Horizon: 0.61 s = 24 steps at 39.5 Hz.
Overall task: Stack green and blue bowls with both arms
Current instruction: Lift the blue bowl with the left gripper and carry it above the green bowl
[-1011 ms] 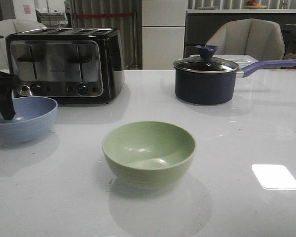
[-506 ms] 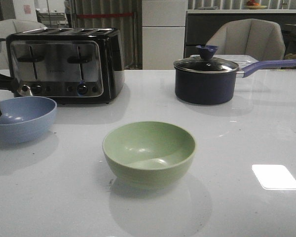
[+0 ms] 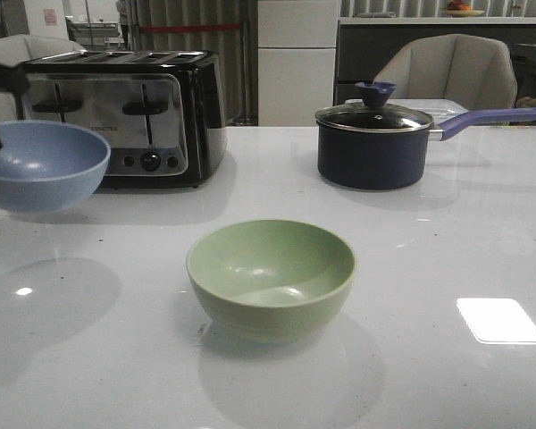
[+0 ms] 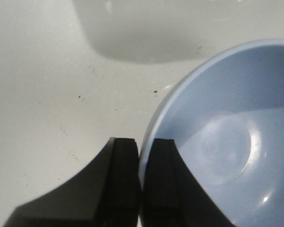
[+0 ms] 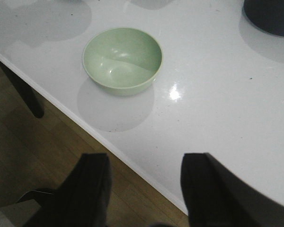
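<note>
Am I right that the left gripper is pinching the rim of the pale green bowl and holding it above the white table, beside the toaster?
Not quite: the left gripper pinches the rim of the dusty light blue round bowl, not the green one. The front view shows it raised above the white table beside the black and silver toaster. The pale sage green round bowl sits untouched on the table.

You're looking at a kitchen-dining room: a black-and-chrome four-slot toaster and a dark blue glass-lidded saucepan on a glossy white table, padded grey chairs behind
</note>
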Each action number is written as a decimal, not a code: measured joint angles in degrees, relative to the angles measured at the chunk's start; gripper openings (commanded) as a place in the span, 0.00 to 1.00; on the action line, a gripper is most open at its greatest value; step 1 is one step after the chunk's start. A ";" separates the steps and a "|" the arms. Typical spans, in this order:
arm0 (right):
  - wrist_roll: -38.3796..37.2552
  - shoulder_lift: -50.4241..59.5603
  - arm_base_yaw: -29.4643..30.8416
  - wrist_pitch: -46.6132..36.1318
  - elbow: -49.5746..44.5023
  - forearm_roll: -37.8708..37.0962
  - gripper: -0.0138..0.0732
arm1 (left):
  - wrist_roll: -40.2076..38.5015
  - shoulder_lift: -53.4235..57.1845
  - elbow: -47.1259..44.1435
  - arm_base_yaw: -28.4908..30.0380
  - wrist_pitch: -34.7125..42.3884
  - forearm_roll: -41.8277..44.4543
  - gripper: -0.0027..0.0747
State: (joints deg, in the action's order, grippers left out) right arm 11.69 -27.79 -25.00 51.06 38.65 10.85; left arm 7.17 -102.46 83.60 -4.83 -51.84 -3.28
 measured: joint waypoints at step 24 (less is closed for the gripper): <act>0.00 0.00 0.00 0.00 0.00 0.00 0.67 | 2.39 6.83 0.08 -27.10 -2.50 -2.24 0.16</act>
State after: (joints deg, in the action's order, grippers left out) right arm 11.69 -27.79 -25.00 51.06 38.65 10.85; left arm 9.56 -95.63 83.68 -31.93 -54.34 -5.52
